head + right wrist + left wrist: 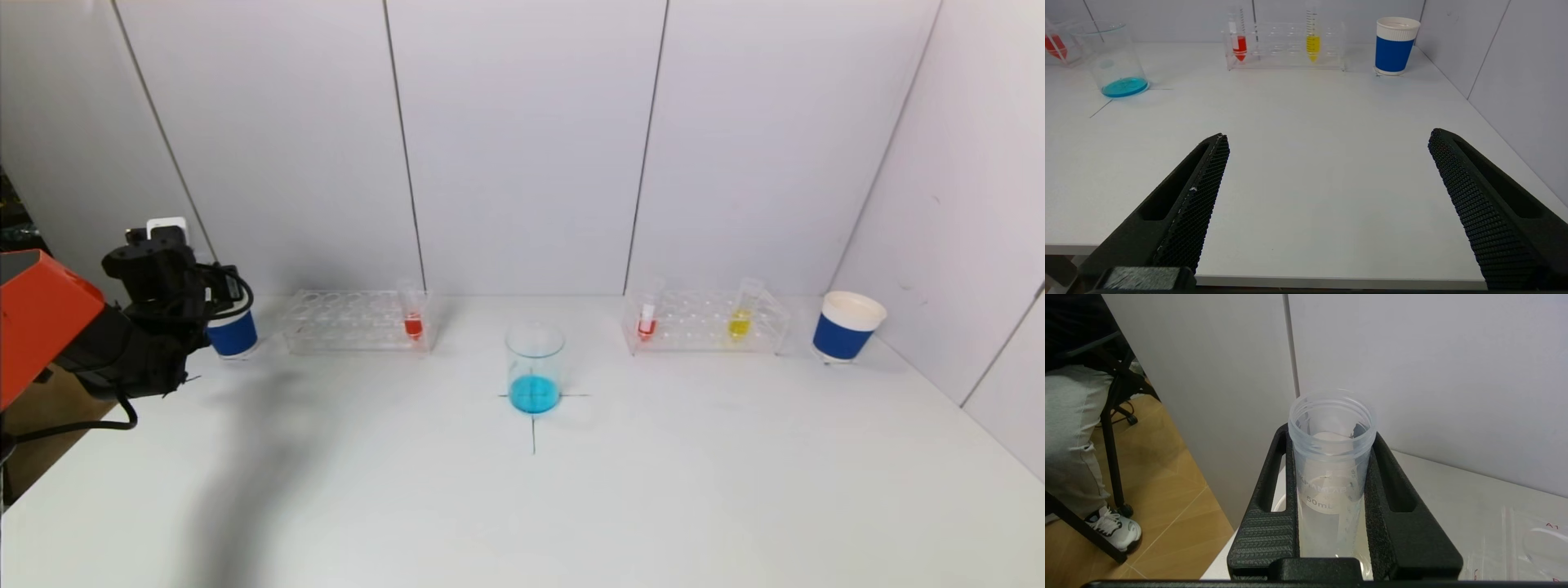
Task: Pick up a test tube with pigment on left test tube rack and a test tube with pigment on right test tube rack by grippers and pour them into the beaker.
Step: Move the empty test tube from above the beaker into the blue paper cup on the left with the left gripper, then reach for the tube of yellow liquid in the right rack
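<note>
My left gripper (pixel 1331 435) is shut on an empty clear 50 mL test tube (pixel 1331 473), held upright at the table's far left, over a blue paper cup (pixel 233 335). In the head view the left gripper (pixel 214 294) hides this tube. The left rack (pixel 343 322) holds a red-pigment tube (pixel 413 318). The right rack (pixel 706 322) holds a red tube (pixel 647 318) and a yellow tube (pixel 740 314). The beaker (pixel 535 367) at the centre holds blue liquid. My right gripper (pixel 1329 136) is open and empty over the table's near edge, out of the head view.
A second blue paper cup (pixel 847 327) stands right of the right rack. White wall panels close the back and the right side. A black cross is marked under the beaker. The left table edge drops to a wooden floor (pixel 1167 506).
</note>
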